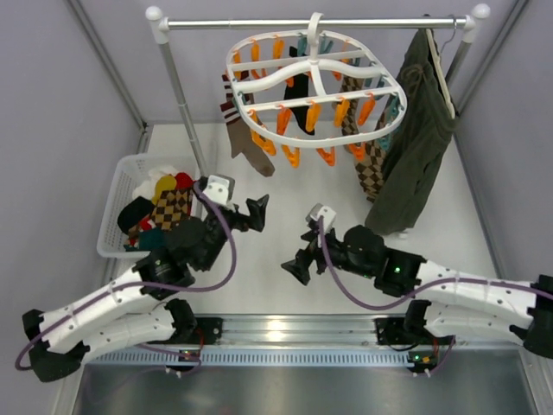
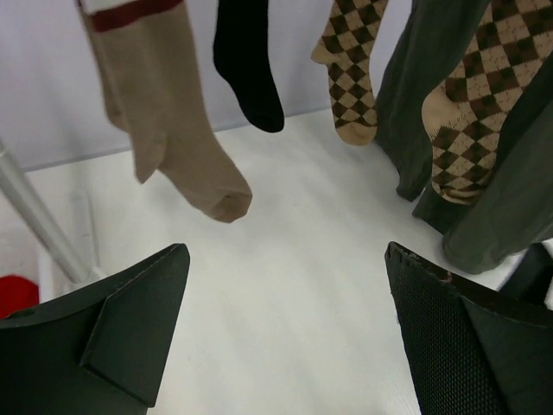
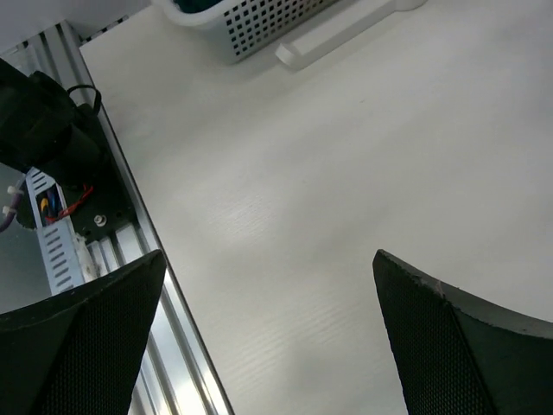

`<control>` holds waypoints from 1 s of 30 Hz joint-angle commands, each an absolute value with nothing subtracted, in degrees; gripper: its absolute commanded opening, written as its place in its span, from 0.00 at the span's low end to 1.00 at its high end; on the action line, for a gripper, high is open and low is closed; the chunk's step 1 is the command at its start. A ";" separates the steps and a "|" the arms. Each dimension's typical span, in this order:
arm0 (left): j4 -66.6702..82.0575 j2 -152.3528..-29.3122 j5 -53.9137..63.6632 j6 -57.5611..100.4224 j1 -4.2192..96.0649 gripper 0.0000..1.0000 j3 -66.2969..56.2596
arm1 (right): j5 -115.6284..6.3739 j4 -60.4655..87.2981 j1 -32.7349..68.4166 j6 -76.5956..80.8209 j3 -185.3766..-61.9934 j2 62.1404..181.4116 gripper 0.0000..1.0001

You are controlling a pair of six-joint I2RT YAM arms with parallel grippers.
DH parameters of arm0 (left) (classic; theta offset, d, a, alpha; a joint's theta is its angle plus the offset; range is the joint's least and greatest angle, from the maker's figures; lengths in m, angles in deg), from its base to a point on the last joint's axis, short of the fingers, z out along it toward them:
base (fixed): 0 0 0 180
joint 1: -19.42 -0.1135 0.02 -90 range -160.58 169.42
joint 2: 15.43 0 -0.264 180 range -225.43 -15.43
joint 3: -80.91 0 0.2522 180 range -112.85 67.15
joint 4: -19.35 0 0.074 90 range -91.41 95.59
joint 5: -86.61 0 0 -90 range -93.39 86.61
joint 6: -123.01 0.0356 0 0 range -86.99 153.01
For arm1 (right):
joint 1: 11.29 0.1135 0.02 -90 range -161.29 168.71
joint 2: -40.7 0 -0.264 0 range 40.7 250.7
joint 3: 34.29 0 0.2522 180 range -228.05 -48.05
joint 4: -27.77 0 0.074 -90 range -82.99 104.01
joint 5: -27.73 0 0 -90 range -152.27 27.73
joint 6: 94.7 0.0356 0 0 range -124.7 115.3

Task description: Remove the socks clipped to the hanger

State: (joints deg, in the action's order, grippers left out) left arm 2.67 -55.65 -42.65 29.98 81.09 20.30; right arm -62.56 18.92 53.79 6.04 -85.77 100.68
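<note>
A filled basket [image 1: 117,186] sits below and left of the hanger [image 1: 315,54]. The left gripper [image 1: 259,210], jaws apart, faces the socks [image 1: 244,143] clipped under the hanger. The right gripper [image 1: 294,270], also spread wide and empty, points mostly sideways, farther below the hanger. A green garment [image 1: 419,130] hangs just right of it.

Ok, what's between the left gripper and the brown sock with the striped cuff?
Nothing: the left wrist view shows only a bare stretch of white table between the open left gripper and the hanging brown sock.
</note>
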 commanded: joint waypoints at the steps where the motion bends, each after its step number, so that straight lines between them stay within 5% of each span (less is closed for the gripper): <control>1: 16.75 -61.62 -31.75 29.25 73.79 0.98 20.48 | -69.90 14.90 54.02 7.17 -84.18 90.73 0.99; 4: 17.54 -66.73 -14.18 19.67 56.95 0.98 20.92 | -72.98 9.89 54.02 6.55 -83.65 83.86 0.99; 7: 25.43 -69.21 -10.78 20.43 48.72 0.98 24.77 | -73.96 7.26 54.02 5.85 -83.65 79.46 0.99; 15: 44.24 -77.73 1.53 26.24 42.54 0.98 29.97 | -71.60 4.70 54.02 4.35 -83.82 77.70 1.00; 30: 48.92 -90.04 5.23 34.33 38.58 0.97 22.77 | -58.76 7.59 54.02 0.84 -84.88 79.89 0.99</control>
State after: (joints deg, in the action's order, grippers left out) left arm 42.71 -88.55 3.49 31.27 39.19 26.84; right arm -62.32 5.13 53.79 2.04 -83.56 79.44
